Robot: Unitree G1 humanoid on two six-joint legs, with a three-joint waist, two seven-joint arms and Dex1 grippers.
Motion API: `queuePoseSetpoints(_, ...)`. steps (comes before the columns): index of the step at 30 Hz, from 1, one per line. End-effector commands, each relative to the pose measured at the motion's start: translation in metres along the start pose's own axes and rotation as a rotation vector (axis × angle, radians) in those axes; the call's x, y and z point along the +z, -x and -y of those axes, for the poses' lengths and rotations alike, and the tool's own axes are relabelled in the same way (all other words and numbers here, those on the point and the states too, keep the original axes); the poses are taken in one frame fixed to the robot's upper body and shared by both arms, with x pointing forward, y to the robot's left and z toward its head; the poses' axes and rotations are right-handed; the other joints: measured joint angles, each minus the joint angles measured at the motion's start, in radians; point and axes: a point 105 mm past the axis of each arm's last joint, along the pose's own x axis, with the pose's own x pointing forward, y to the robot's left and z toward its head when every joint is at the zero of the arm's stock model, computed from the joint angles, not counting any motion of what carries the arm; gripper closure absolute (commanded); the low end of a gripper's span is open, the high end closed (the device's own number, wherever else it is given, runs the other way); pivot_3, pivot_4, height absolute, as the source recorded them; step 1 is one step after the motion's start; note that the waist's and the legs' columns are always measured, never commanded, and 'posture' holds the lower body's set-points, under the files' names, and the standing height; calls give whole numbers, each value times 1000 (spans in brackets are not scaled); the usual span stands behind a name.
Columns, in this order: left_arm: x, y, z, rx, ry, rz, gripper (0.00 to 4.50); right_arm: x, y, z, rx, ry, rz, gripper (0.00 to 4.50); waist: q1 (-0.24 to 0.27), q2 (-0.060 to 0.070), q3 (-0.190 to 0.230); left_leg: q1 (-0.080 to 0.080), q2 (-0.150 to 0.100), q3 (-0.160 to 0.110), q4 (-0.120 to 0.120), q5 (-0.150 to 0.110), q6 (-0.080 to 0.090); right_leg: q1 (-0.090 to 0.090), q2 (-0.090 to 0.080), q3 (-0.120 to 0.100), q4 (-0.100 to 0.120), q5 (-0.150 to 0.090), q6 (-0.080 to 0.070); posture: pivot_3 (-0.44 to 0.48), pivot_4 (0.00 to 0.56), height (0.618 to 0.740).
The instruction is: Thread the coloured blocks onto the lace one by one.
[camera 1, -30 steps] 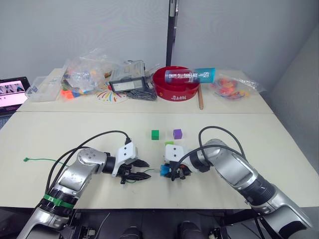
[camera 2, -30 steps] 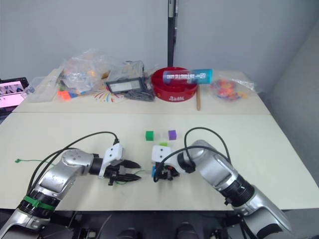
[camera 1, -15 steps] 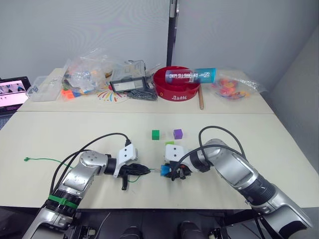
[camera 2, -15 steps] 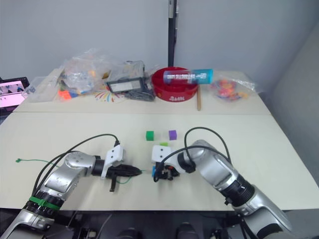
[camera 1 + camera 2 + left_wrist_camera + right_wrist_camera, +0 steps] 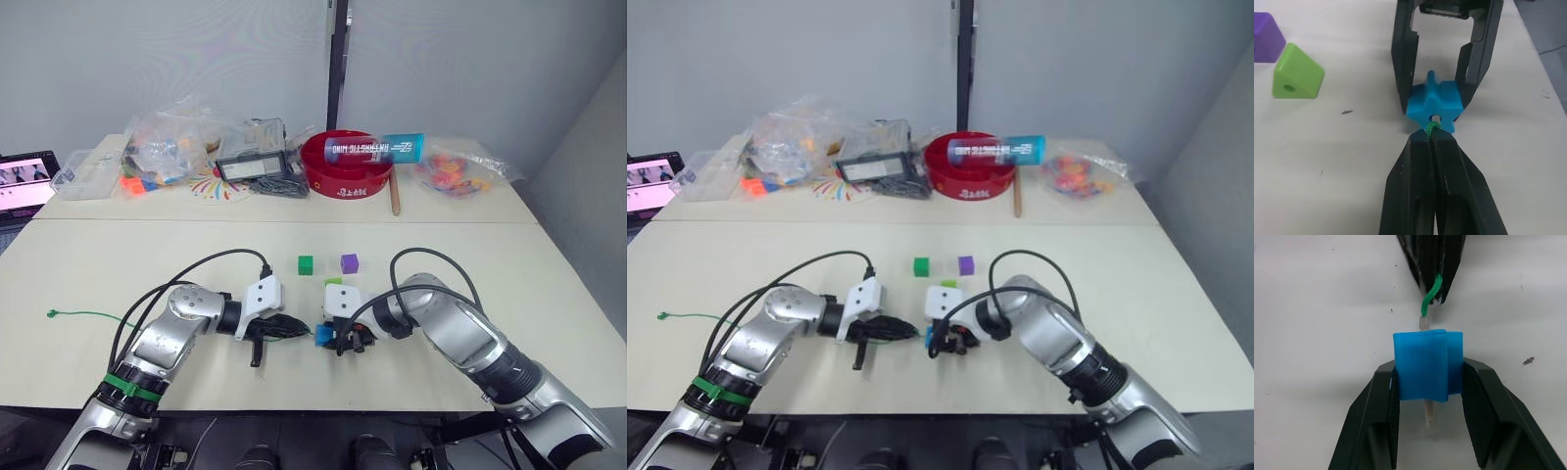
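Near the desk's (image 5: 549,294) front edge, right end effector (image 5: 1427,382) clamps the blue block (image 5: 1428,364) steady — left end effector (image 5: 1432,147), pinched shut on the lace (image 5: 1430,296), feeds its tip through.

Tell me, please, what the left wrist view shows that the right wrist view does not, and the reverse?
Left wrist view alone: a light green wedge-shaped plastic block and a purple plastic block lying apart on the table, beside the action.

Right wrist view alone: the lace's pale stiff tip poking out of the block's far side.

Both: the right pincer clamping the blue star-shaped plastic block, and the left pincer shut on the thin green lace at the block's hole.
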Motion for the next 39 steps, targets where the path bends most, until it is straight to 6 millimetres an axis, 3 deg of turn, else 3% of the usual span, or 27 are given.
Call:
queuePoseSetpoints(1,5,-5,2,-27,-37,-18,4460,0,-3,-4,17,-3,-8,3213,0,0,0,0,0,0,0,0,0,0,0,0,0,0,0,0,150,731)
queuePoseSetpoints(5,0,-16,-4,-2,-31,-34,4460,0,-3,-4,15,-6,-9,3213,1,0,0,0,0,0,0,0,0,0,0,0,0,0,0,0,150,731)
queuePoseSetpoints(10,10,-20,-11,33,-46,-4,4460,2,-3,-6,20,-6,-1,3213,4,0,0,0,-1,0,1,0,0,0,-1,0,0,0,0,0,150,731)
queuePoseSetpoints(21,18,4,-5,34,-26,27,1048,8,-1,-4,15,3,13,3213,0,0,0,-1,0,0,1,0,0,0,0,0,0,0,0,0,150,731)
queuePoseSetpoints(22,19,5,-5,36,-22,26,586,9,-1,-3,13,3,15,3213,0,0,0,-1,0,0,1,0,0,0,0,0,0,0,0,0,150,731)
queuePoseSetpoints(24,19,6,-5,35,-18,24,82,10,-1,-3,13,2,20,3213,0,0,0,-1,0,0,1,0,0,0,0,0,0,0,0,0,150,731)
queuePoseSetpoints(25,19,6,-4,31,-16,23,37,12,-1,-2,12,1,26,3213,0,0,0,-1,0,0,1,0,0,0,0,0,0,0,0,0,150,731)
queuePoseSetpoints(27,18,6,-3,28,-11,19,0,16,-1,-2,8,0,42,2159,0,0,0,-1,0,0,1,0,0,-1,0,0,0,0,0,0,150,731)
queuePoseSetpoints(33,16,3,-4,28,-8,13,0,26,5,3,-13,-2,80,120,3,0,0,-2,0,0,1,0,0,-1,-1,0,0,0,0,0,150,731)
queuePoseSetpoints(36,15,0,-2,13,-8,11,0,28,15,4,-24,-8,95,52,3,0,0,-2,0,0,1,0,0,-1,0,0,0,0,0,0,150,731)
queuePoseSetpoints(39,14,-8,0,-8,-13,17,0,17,33,2,-31,-30,97,52,9,0,0,-3,-1,-1,1,0,0,-1,-1,0,0,0,0,0,150,731)
